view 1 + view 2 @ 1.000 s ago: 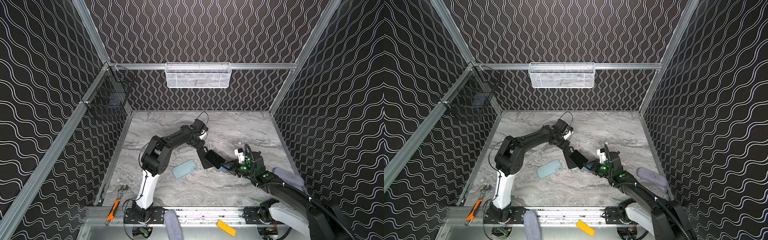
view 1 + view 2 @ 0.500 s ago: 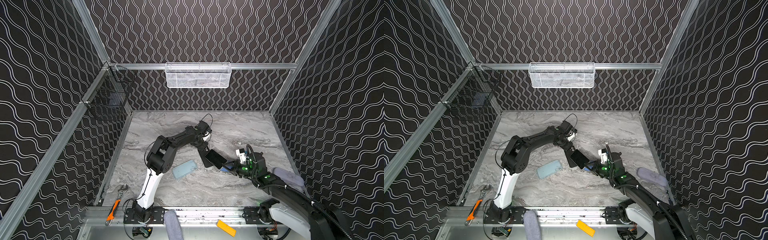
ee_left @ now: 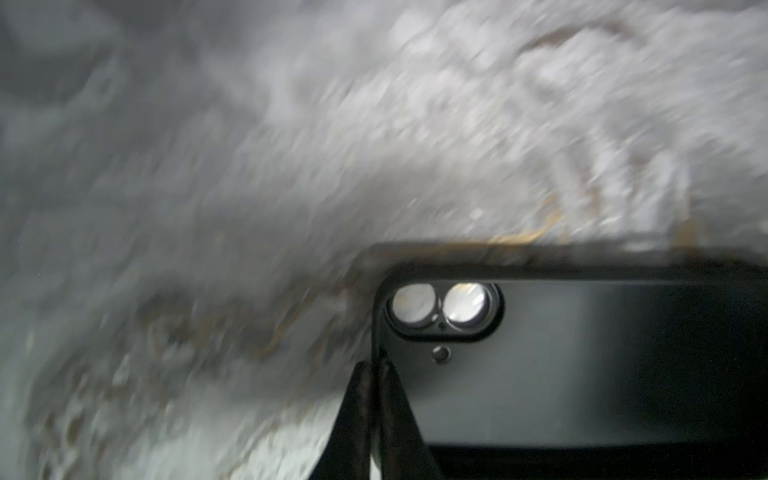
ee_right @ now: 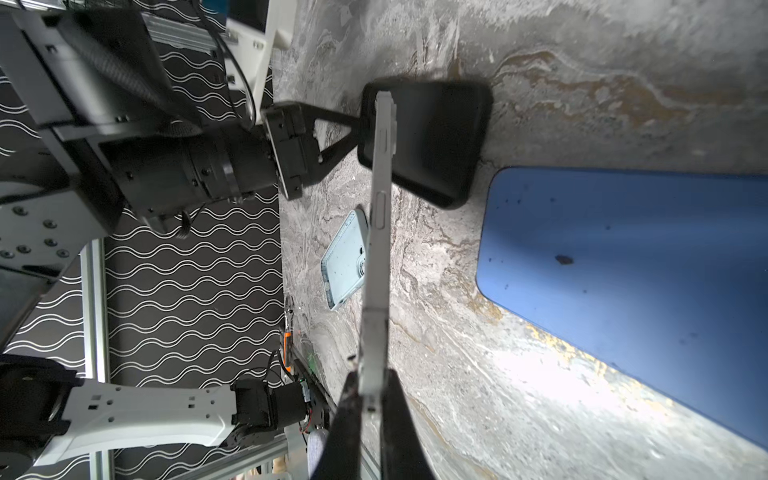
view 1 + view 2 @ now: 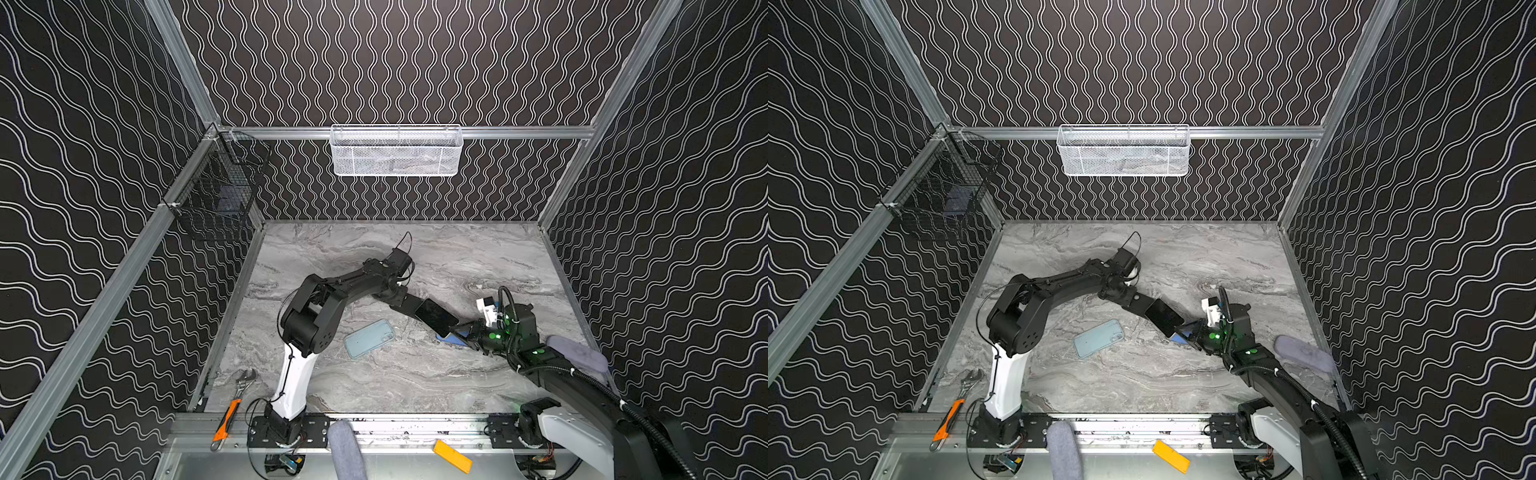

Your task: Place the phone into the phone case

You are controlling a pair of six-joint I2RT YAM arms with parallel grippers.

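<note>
Phone [image 4: 380,232]: edge-on, one end pinched between the fingers of the right gripper [image 4: 370,388]; far end meets the black phone case [image 4: 432,137], apparently at its opening.
Phone case: flat on the surface [image 5: 395,374], left gripper [image 3: 371,376] fingers clamped on its edge, likely braced for insertion.

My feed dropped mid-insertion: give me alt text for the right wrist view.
The right gripper pinches a silver phone edge-on, its far end crossing in front of the black case gripped by the left gripper. On the marble table lie a pale blue case and a blue slab.
</note>
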